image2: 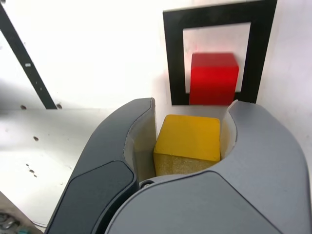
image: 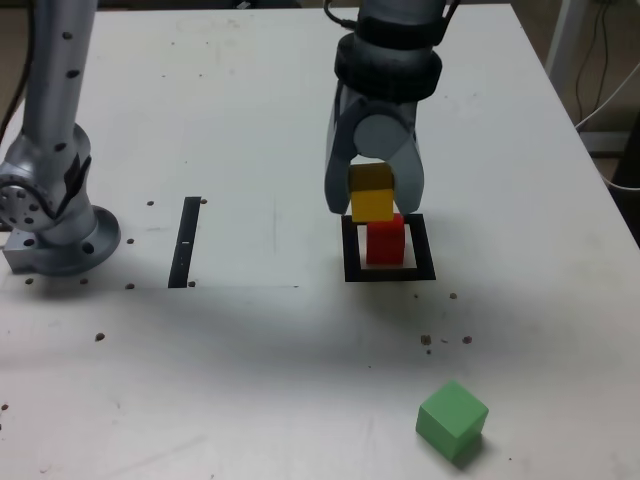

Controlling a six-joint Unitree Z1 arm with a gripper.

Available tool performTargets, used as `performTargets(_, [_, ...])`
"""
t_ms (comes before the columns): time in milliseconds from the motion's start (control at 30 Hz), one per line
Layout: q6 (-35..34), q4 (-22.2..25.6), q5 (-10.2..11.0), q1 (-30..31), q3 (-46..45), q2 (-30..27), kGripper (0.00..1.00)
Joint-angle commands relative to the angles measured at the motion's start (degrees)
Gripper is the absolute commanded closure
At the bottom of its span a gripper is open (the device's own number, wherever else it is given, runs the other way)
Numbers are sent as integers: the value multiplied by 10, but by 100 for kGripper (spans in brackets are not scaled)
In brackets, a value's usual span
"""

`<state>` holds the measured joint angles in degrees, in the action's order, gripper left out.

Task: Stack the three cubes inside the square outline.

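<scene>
At the exterior view's centre, the gripper (image: pixel 373 195) clamps the yellow cube (image: pixel 371 193) just above the red cube (image: pixel 385 242) inside the square outline (image: pixel 350 250); the green cube (image: pixel 452 419) sits lower right.

We cannot see the matte red cube's (image: pixel 385 243) top edge behind the matte yellow cube (image: pixel 371 193), nor the grey arm base's (image: pixel 50 225) top, cut off

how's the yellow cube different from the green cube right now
The yellow cube is clamped in the gripper, raised over the red cube in the square outline; the green cube lies free on the table, well outside the outline. They differ in colour. They look alike in size and shape.
</scene>
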<state>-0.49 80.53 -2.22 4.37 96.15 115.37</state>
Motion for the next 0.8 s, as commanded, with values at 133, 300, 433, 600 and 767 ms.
performTargets(133, [29, 1, -4, -19, 13, 26, 61])
performTargets(300, [45, 0, -6, -27, 20, 38, 61])
performTargets(433, [55, 0, -12, -32, 23, 46, 61])
performTargets(600, [60, -2, -16, -35, 22, 55, 61])
performTargets(767, [60, -5, -17, -35, 21, 61, 61])
